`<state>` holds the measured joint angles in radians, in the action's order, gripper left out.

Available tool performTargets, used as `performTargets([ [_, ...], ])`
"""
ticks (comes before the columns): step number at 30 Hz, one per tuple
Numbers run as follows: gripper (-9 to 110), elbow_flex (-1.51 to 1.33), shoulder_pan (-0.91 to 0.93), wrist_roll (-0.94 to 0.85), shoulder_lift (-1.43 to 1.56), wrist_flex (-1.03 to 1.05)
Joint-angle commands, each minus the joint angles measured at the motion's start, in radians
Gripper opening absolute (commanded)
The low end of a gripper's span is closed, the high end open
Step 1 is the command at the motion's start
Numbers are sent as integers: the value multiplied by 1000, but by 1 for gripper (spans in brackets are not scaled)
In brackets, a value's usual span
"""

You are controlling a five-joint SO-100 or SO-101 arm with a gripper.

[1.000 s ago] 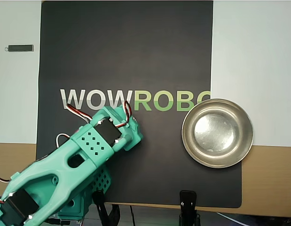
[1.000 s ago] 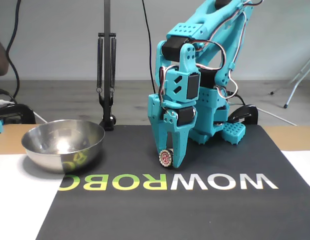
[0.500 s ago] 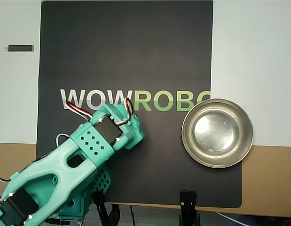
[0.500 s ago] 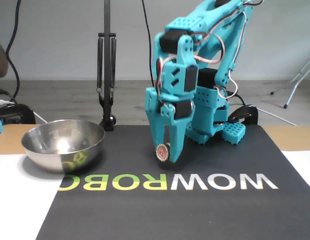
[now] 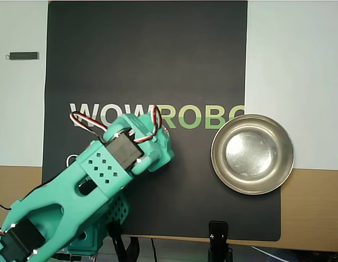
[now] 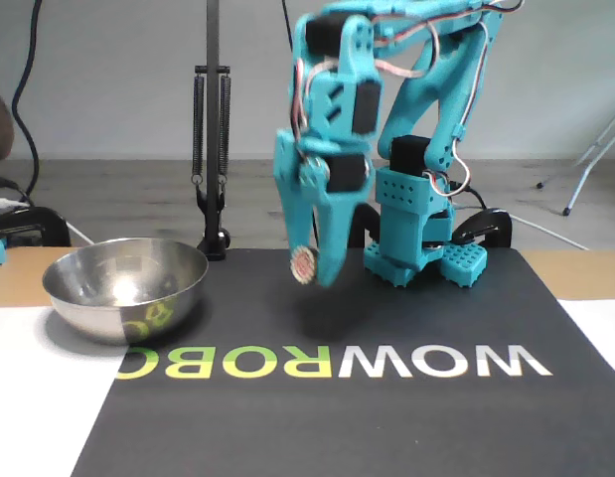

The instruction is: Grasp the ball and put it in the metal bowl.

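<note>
A round silver steel bowl sits at the left edge of a dark printed mat in the fixed view, partly off it onto the tabletop. The turquoise robot arm's hand hangs above the mat's middle, right of the bowl.

Teal arm, silver metal bowl — black mat with white-and-green lettering

The metal bowl sits upright, 1 edge overlapping the dark mat; the ball isn't clearly visible.
</note>
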<state>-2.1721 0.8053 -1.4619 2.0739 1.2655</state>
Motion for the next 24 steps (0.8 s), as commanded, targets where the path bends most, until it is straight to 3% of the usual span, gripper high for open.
performTargets([
  [1, 30, 84, -2, 35, 6, 20],
  [24, 30, 526, 215, 477, -367, 28],
])
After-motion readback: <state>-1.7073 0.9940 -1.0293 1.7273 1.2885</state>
